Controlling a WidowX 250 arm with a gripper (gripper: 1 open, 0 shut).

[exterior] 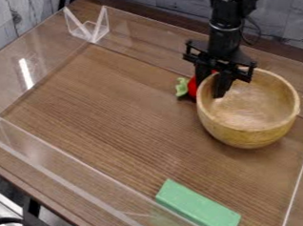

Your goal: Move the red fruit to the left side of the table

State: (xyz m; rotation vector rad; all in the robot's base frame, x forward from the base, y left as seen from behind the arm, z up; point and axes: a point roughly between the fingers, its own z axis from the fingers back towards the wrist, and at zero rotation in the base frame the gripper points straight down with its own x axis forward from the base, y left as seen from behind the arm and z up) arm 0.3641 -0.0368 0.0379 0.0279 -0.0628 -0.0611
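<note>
gripper (217, 83) pointing straight down at the bowl's (250, 108) back-left rim, black fingers partly spread, straddling or just touching the rim; closed on anything or not, impossible to tell from this angle; nothing clearly held.

fruit (184, 86) on the table (103, 117) just left of the bowl, touching or nearly touching its outer wall, mostly hidden behind the left finger; only a red patch and a bit of green cap showing.

risks, as a guess: fingers closing on the bowl rim instead of the fruit, tipping or dragging the bowl; fruit wedged between finger and bowl wall and squirting out sideways, being small, glossy and rounded; shallow pinch on the cap alone, slipping off on the lift; bowl shoved toward the right wall if the hand pushes down.

arm upright above the bowl's back edge, wrist vertical, black column rising out of the top of the view; fingers hanging low, near table height, on the bowl's left side; green block (196, 206) well in front of the bowl, clear of it all.
</note>
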